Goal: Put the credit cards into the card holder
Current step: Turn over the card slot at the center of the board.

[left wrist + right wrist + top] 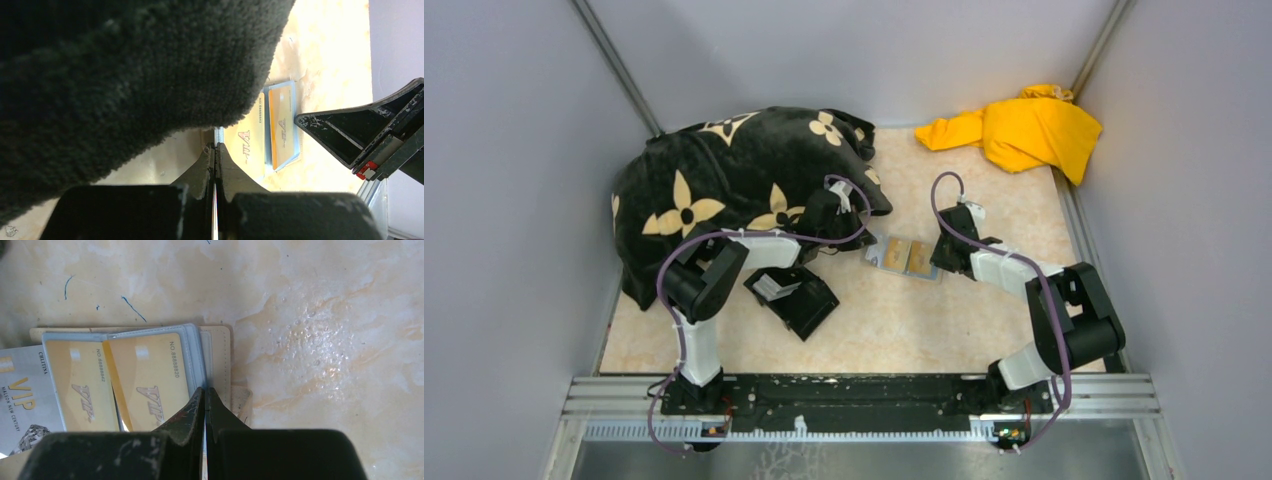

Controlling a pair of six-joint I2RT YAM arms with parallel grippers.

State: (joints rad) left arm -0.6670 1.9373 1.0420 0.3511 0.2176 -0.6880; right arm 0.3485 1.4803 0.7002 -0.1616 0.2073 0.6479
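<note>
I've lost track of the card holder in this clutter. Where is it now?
Top view: the card holder lies open mid-table, just right of the black flowered blanket, with the right pincer at its right end.

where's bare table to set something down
Free: the near middle of the table, between the black box and the right arm; also the far strip between the flowered blanket and the yellow cloth. Crowded: around the card holder, with the left gripper and right gripper shut at it.

Silver VIP card [22,395] cut off by left frame edge, gold cards [150,372] partly hidden behind right gripper [205,392], black blanket [125,75] blurred, hiding card holder [296,145] corner.
</note>
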